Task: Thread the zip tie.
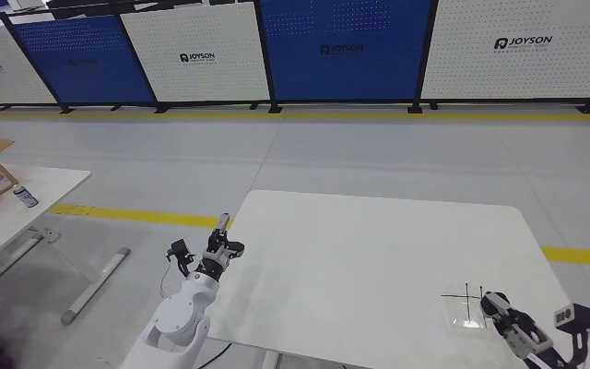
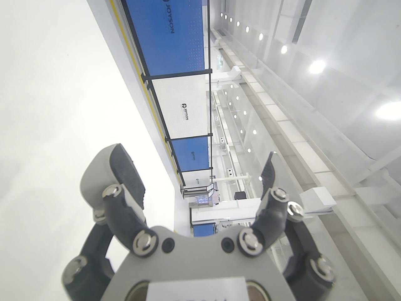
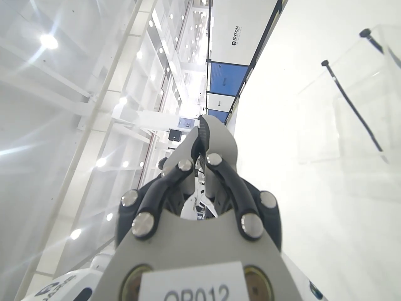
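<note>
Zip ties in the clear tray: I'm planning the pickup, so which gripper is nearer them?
Right. The right gripper is just beside the clear tray holding the zip ties; the left gripper is far across the table, at its opposite edge.

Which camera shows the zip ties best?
Right wrist view: two black zip ties on a clear tray, heads and straps distinct. Top view shows them as thin crossed lines; left wrist view faces table and wall panels.

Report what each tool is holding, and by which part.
The right tool holds a black zip tie by one end. The left tool is open and empty, the right tool is shut on that tie, and the other thin black plastic zip ties lie untouched on the clear plastic tray.
</note>
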Available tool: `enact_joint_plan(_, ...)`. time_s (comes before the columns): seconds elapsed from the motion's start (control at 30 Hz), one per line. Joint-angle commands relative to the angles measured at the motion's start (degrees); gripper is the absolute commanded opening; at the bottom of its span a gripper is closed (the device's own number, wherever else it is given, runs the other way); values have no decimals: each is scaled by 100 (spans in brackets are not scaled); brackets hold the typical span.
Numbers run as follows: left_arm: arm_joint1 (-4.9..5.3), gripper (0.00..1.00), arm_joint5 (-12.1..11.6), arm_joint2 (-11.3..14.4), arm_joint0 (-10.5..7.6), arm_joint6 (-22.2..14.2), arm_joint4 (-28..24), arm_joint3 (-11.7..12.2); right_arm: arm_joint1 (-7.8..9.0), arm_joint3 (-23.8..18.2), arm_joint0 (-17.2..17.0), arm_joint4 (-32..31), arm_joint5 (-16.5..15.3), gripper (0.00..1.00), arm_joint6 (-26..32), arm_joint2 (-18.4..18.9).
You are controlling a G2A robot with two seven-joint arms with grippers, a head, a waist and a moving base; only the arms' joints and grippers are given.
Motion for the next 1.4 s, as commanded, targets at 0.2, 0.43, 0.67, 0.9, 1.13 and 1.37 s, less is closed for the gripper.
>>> enact_joint_plan(0.2,0,100,0,0,0,0,0,0,-151,-241,16,-190,-180,0,-1587,-514)
enact_joint_plan(0.43,0,100,0,0,0,0,0,0,-272,-440,-25,-292,-344,0,-2347,-1105)
enact_joint_plan(0.67,0,100,0,0,0,0,0,0,-272,-440,-25,-292,-344,0,-2347,-1105)
enact_joint_plan(0.9,0,100,0,0,0,0,0,0,-267,-500,19,-719,-353,0,-2208,-1077)
enact_joint_plan(1.13,0,100,0,0,0,0,0,0,-251,-908,-100,-1163,49,0,-2068,-955)
enact_joint_plan(1.37,0,100,0,0,0,0,0,0,-251,-908,-100,-1163,49,0,-2068,-955)
